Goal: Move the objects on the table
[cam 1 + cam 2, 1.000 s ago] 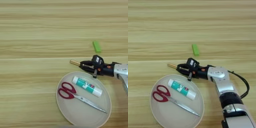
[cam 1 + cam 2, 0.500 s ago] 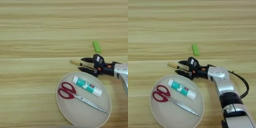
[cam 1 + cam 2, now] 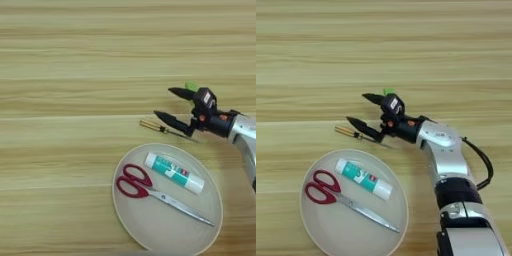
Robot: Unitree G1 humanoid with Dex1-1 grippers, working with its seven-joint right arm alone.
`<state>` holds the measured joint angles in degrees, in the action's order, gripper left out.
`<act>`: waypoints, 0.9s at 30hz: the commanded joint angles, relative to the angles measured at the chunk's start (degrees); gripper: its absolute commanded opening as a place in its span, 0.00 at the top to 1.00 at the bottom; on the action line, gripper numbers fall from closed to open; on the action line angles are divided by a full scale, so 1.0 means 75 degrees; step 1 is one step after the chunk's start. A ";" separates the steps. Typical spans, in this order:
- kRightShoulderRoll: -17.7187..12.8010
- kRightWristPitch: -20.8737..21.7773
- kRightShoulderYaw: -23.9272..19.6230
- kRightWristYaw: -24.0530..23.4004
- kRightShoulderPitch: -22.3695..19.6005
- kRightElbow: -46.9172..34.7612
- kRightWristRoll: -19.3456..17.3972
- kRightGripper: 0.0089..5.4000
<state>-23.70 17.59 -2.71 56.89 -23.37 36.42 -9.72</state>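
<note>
Gripper [image 3: 169,105] gapes empty over the table [image 3: 65,75]; screwdriver [image 3: 155,126] lies at the plate's [image 3: 131,220] 12 o'clock.

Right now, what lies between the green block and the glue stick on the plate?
In both views, the open right gripper and the thin screwdriver lie between the green block and the glue stick.

Colours and patterns on the worktop

Worktop [image 3: 65,60]: light wood, horizontal grain stripes. Plate [image 3: 150,225]: beige. Scissors [image 3: 131,182]: red handles, silver blades. Glue stick [image 3: 174,172]: white and teal. Block [image 3: 191,86]: bright green. Screwdriver [image 3: 150,125]: amber handle. Claw [image 3: 167,105]: black.
</note>
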 commanded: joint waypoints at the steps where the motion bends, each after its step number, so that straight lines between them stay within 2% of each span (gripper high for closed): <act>1: -0.0157 0.0076 -0.0257 -0.0918 -0.0912 0.0255 0.0187 0.11; 6: -0.0138 0.0167 -0.0352 -0.1878 -0.1329 0.0962 0.0469 0.01; 13: -0.0095 0.0270 -0.0310 -0.2953 -0.1696 0.1815 0.0948 0.00; 22: -0.0012 0.0082 -0.0239 -0.3563 -0.1944 0.2478 0.1294 0.00; 27: -0.0001 -0.0246 -0.0282 -0.3919 -0.2144 0.2963 0.1378 0.00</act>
<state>-22.17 16.29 -4.23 29.43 -33.73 59.90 0.64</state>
